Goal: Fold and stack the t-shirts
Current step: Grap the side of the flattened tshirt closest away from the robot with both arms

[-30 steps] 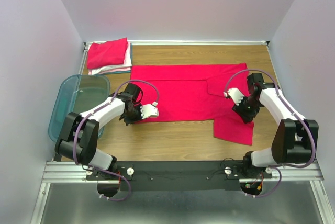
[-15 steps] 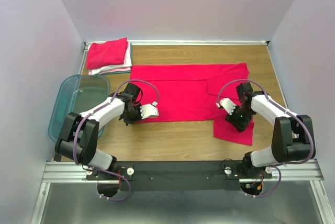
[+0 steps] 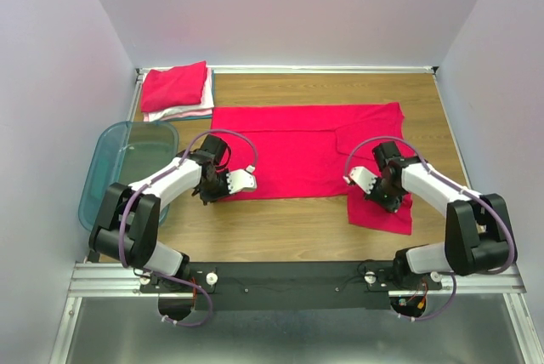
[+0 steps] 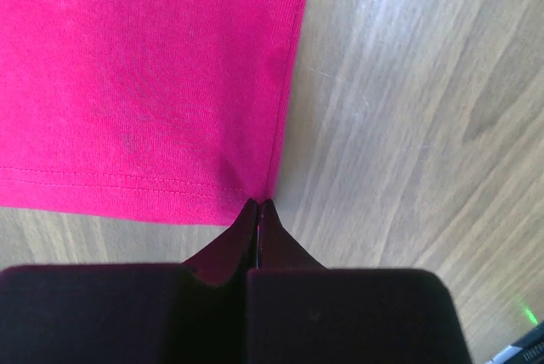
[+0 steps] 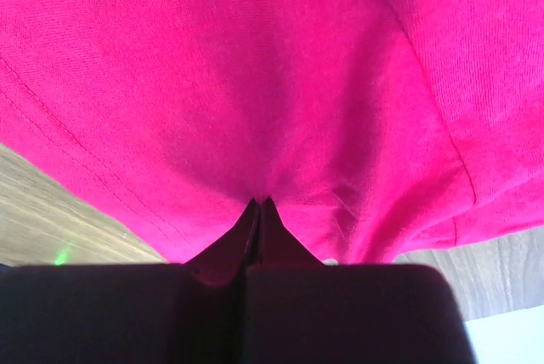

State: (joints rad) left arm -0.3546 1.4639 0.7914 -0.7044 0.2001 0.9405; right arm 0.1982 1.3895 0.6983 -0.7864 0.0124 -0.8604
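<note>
Left wrist view shows the left gripper (image 4: 257, 208) fully closed, its dark tapered tips meeting on the hem corner of the red-pink t-shirt (image 4: 144, 75), where a stitched line runs along the edge. Right wrist view has the right gripper (image 5: 257, 205) pinched shut too, with cloth gathered into its tips and puckering in soft folds around them. The knit is fine and matte; the wooden table (image 4: 408, 109) under it is pale, grained and smooth. From the top external view the shirt lies spread flat across the middle of the table, a wide rectangle with a flap reaching toward the near right, where the right gripper grips it. At the far left corner sits a stack of folded t-shirts (image 3: 177, 90), red-pink on top with white and pale teal edges below. A translucent teal bin (image 3: 127, 168) with rounded corners stands at the left.
</note>
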